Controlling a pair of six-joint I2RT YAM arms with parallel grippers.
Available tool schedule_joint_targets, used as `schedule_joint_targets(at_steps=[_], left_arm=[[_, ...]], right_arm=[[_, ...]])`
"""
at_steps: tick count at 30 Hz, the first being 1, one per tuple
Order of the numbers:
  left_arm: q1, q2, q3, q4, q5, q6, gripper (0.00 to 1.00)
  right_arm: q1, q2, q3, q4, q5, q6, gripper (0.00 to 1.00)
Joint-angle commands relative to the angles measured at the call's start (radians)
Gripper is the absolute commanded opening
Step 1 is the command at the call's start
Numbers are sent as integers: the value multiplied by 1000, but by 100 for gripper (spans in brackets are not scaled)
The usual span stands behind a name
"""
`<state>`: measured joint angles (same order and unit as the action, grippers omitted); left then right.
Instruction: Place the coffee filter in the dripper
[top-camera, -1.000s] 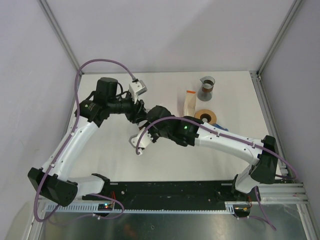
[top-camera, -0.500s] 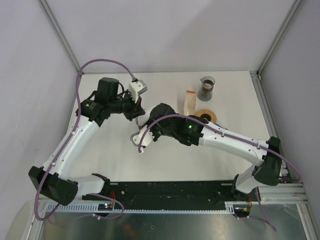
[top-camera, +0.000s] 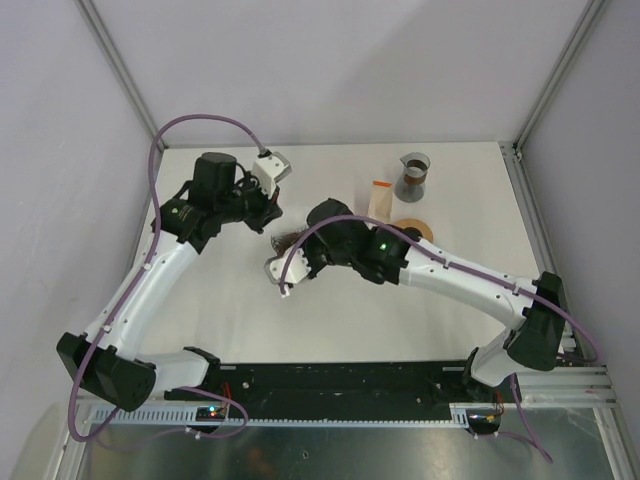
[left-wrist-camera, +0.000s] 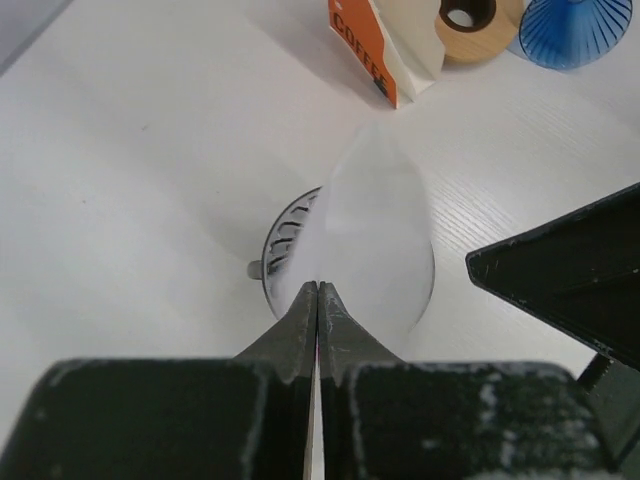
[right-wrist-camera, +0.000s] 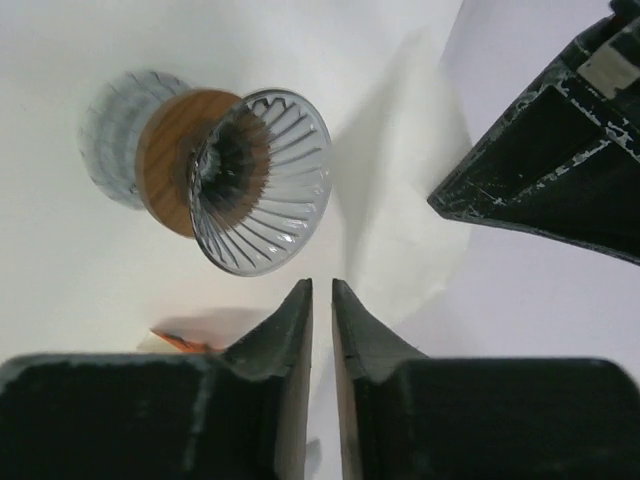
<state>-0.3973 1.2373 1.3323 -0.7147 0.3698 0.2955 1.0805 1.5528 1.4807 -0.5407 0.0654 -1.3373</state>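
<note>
My left gripper (left-wrist-camera: 317, 287) is shut on the edge of the white paper coffee filter (left-wrist-camera: 378, 225). It holds the filter on edge just above the clear ribbed glass dripper (left-wrist-camera: 283, 243), which has a wooden collar (right-wrist-camera: 168, 160). In the right wrist view the dripper (right-wrist-camera: 262, 185) is seen from above, its mouth to the right, with the filter (right-wrist-camera: 405, 215) hanging beside its rim. My right gripper (right-wrist-camera: 321, 290) stands open by a narrow gap next to the filter's lower edge. From above, both grippers (top-camera: 272, 213) (top-camera: 292, 246) crowd over the dripper (top-camera: 284, 240).
An orange and white coffee box (left-wrist-camera: 380, 45), a wooden ring (left-wrist-camera: 470, 20) and a blue dripper (left-wrist-camera: 572, 30) stand behind. A grey jug (top-camera: 413, 175) sits at the back right. The right gripper's finger (left-wrist-camera: 570, 280) is close on the filter's right.
My left gripper has shut on the filter. The right gripper's jaws, shut before, have parted slightly, and the left gripper has shifted back a little.
</note>
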Motion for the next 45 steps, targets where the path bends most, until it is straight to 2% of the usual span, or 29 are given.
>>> schedule_joint_targets(at_steps=[1,3,6,8,10,12,14,17,22,31,45], left_arm=[[-4,-20,-6,77,-36,-13,0],[-4,-20,-16,89,-36,-18,0],[-3,-21,-26,104,-38,-36,0],[-3,-24,-34,119,-48,-59,0],[-3,-28,-40,134,-64,-96,0],[-3,-31,-41,148,-90,-143,0],[-3,-31,-38,162,-123,-194,0],[-4,-31,-44,194,-158,-269,0],[-7,-36,-69,241,-173,-393,0],[-16,-47,-92,278,-206,-396,0],[-17,-45,-85,296,-223,-400,0]], right_arm=[[-48,-71,1,67,-175,177,26],[-75,-99,-2,86,-285,279,39],[-104,-145,-27,204,-353,557,58],[-114,-166,-40,311,-300,786,70],[-122,-177,-43,402,-164,1039,78],[-127,-174,-39,445,7,1298,79],[-135,-163,-32,427,167,1535,75],[-128,-139,-28,403,346,1755,69],[-128,-77,-29,453,422,1914,75],[-166,31,-42,530,336,2074,75],[-192,137,-42,530,240,2135,55]])
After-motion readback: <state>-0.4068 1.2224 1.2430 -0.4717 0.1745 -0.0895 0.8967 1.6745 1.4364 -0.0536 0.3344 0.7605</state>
